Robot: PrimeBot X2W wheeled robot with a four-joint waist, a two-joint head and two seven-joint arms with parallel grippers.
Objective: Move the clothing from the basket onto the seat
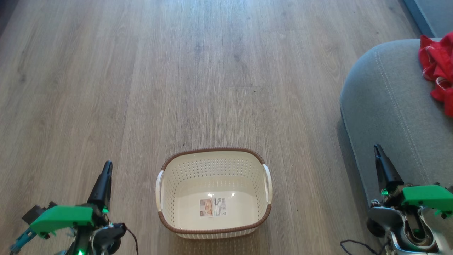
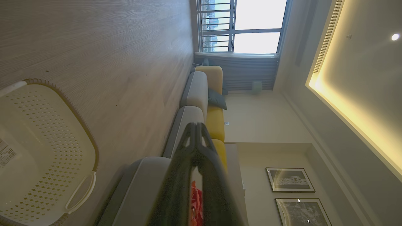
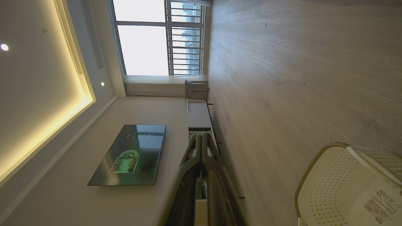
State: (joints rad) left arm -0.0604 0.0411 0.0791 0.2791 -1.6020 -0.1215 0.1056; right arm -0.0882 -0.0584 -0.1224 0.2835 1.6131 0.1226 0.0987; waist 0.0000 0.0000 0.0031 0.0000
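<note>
Checking in from the remote station. Both arms sit low and parked on either side of me, forearms down at the bottom of the head view, fingers pointing forward over the floor [image 1: 177,71].

The left gripper [image 1: 107,166] is at the lower left, just left of the basket [image 1: 212,151] and not touching it. Its two dark fingers are pressed flat together into one spike with nothing pinched between them. The right gripper [image 1: 378,150] mirrors it at the lower right, fingers closed up tight as well and holding nothing. It hovers over the near front edge of the seat [image 1: 389,106]; I can't tell whether it touches the fabric.

Count time:
- one basket, standing upright on the floor between the two grippers, with two white side handles and one label sticker [image 1: 213,207] that I can see right down to on its base
- one piece of clothing [image 1: 437,67], bright red and crumpled, lying on top of the seat at the far right edge of the head view, well apart from the basket
- two grey seat cushions in the head view, the nearer with its pale double seam running along the top
- two grippers, both closed

The left wrist view shows a sliver of red past its own fingers, on the grey cushion.
</note>
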